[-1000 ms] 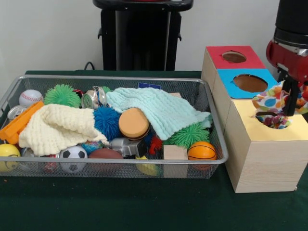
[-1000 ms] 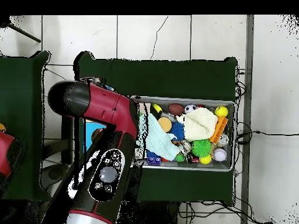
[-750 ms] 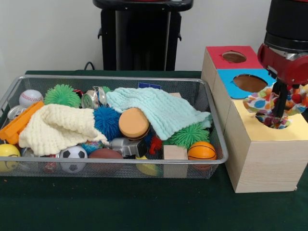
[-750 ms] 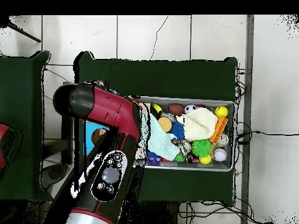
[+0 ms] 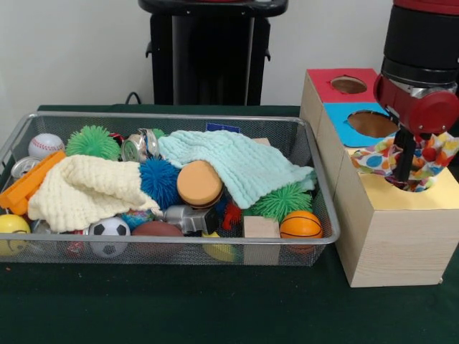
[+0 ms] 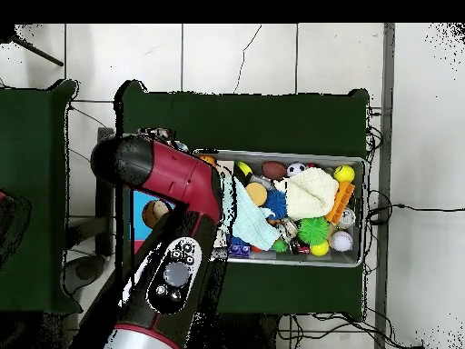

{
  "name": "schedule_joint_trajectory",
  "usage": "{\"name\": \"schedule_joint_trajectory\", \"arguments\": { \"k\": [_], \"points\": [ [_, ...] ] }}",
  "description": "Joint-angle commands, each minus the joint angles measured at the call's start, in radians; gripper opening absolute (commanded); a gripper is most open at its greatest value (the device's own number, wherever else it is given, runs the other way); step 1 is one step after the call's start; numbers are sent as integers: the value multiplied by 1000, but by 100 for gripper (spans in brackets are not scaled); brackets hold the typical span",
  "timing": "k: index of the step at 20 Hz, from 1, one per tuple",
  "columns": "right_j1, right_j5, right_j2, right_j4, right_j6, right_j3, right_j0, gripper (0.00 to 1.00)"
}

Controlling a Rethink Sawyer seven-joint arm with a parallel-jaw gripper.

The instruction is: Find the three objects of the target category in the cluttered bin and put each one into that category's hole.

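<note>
- One red and black robot arm [image 6: 168, 232] dominates the overhead view, reaching over the box of holes at nine o'clock from the bin.
- Silver wire-mesh bin [image 5: 168, 247], heaped with clutter, fills the left of the front view, well apart from the arm.
- Pale wooden sorting box [image 5: 391, 244] stands at three o'clock from the bin, topped by a red panel, a blue panel and a yellow panel [image 5: 439, 195], each with a round hole.
- Mint-green knitted cloth [image 5: 237, 161] and cream knitted cloth [image 5: 82, 188] lie draped over balls and toys in the bin; both look soft, light and easy to pinch at a raised fold.
- Multicoloured polka-dot fabric [image 5: 380, 156] hangs bunched at the yellow panel's hole, part inside it, part flaring out toward ten o'clock over the rim.
- Black gripper [image 5: 405, 161] points down into that hole, its fingers closed on the dotted fabric as far as can be judged, since the tips are hidden among the folds.
- Handling, as a judgement: limp, light cloth like this can snag on the rim, so the flaring edge may need pushing down before it drops through.
</note>
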Motion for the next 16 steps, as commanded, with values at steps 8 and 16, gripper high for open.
{"name": "schedule_joint_trajectory", "arguments": {
  "k": [8,16],
  "points": [
    [46,-62,115,85,259,134,-3,0],
    [75,19,44,55,289,107,24,0]
  ]
}}
